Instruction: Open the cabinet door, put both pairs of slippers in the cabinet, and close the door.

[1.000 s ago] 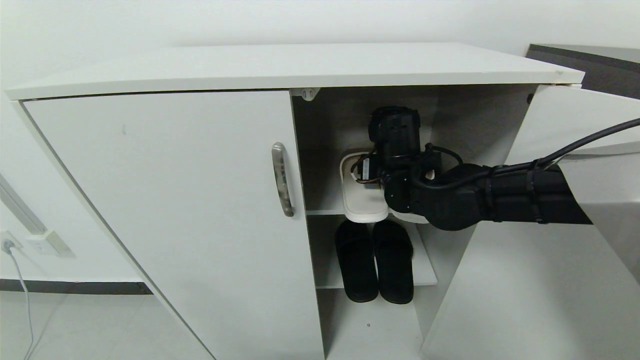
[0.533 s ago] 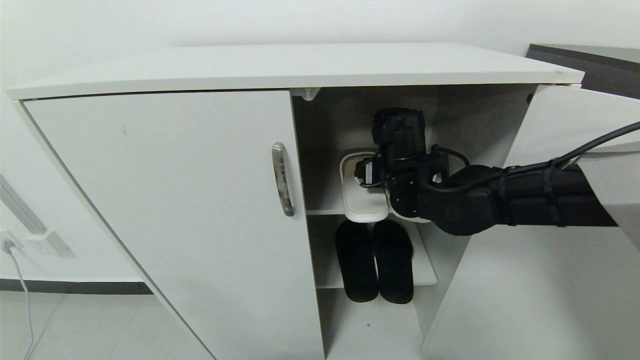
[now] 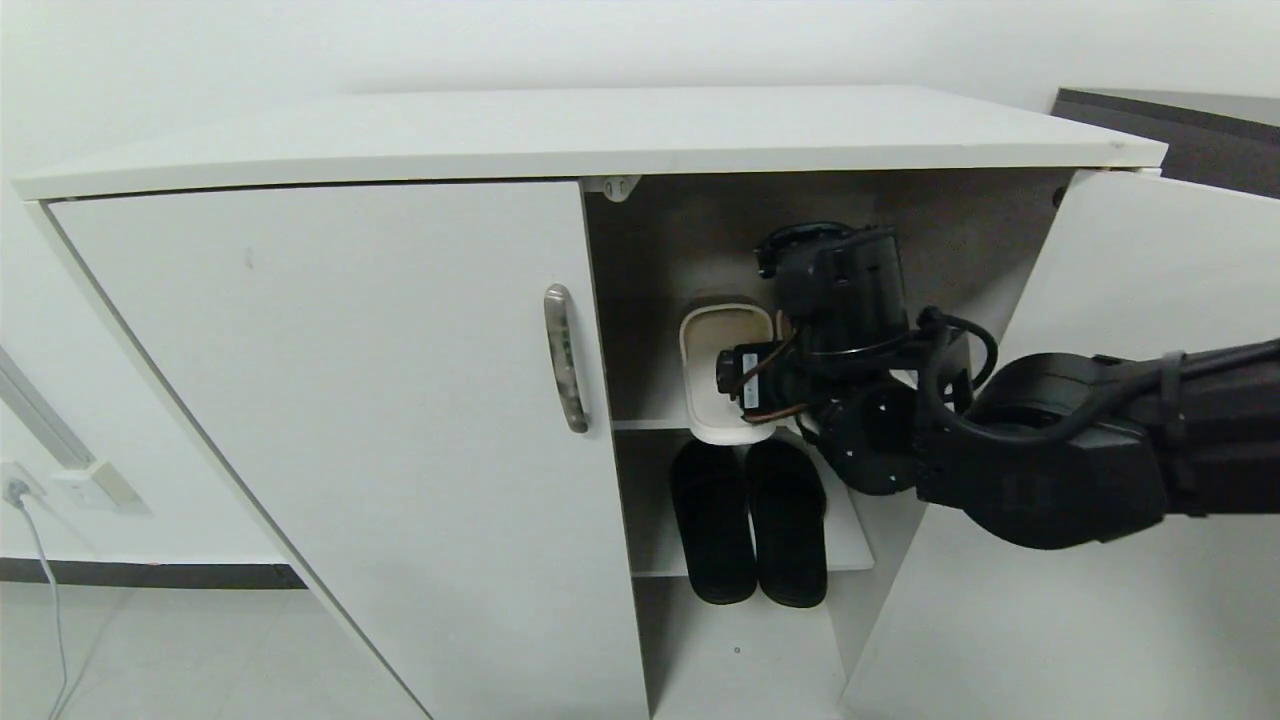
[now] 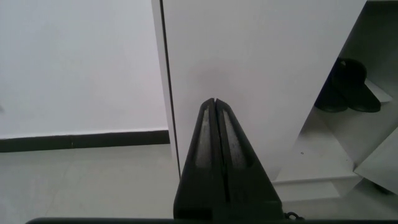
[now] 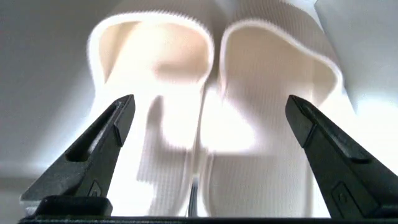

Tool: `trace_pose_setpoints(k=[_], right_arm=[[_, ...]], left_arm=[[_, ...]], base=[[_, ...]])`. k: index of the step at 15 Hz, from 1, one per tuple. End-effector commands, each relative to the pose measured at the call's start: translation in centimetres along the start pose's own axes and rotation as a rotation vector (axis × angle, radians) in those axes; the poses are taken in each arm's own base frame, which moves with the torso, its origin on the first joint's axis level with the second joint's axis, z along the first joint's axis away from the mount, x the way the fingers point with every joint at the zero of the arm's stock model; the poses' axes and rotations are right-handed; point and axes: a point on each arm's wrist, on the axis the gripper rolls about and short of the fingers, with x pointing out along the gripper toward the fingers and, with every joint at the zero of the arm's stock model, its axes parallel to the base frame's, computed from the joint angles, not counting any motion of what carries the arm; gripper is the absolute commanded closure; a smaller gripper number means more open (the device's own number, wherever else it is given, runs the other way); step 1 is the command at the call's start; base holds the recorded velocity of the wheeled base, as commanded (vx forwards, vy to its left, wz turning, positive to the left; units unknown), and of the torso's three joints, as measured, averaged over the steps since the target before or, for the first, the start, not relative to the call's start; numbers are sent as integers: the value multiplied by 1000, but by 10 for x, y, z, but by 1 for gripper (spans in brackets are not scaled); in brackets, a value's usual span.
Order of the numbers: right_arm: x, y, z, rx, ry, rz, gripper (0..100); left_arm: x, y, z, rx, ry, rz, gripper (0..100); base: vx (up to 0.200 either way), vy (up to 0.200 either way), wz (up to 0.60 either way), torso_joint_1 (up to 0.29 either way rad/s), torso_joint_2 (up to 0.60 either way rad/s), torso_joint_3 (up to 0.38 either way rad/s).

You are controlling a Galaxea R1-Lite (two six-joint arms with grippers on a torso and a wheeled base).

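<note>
Both pairs are in the cabinet [image 3: 600, 130]: the white slippers [image 3: 722, 375] lie side by side on the upper shelf [image 3: 645, 408], and the black slippers [image 3: 750, 530] lie side by side on the lower shelf [image 3: 852, 540]. Placement appears complete; the step in hand is judged to be clearing the arm ahead of closing. The right gripper [image 5: 209, 102] is inside the upper compartment, just near of the white pair, with its jaws spread wide and gripping nothing. The left gripper [image 4: 214, 106] is outside, facing the closed left door [image 3: 330, 400], jaws pressed together and empty. The next move calls for drawing the right arm straight out toward the near side, then swinging the right door [image 3: 1150, 250] shut. Open room is narrow: the opening is bounded on the left by the left door's edge, beside its handle [image 3: 565, 358], and on the right by the open door, which the forearm crosses. The heels of both pairs project slightly past the near edges of their shelves; they may foul the closing door.
</note>
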Motion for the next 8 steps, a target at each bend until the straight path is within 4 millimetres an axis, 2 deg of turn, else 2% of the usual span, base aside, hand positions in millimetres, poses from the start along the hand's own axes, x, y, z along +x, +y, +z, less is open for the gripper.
trace_pose_setpoints(k=[1,5,8], right_arm=[[-32,-9,7,21,-12,46,0],[-73,-18,-17,-3,29,175,0],[-79,-23,-38,-9,28,225,0]], left_arm=[[0,0,0,0,0,0,100],[0,0,0,3,0,-2,100],[0,0,0,3,0,-2,100]], base=[[0,0,0,0,0,0],[0,0,0,0,0,0],[0,0,0,0,0,0]])
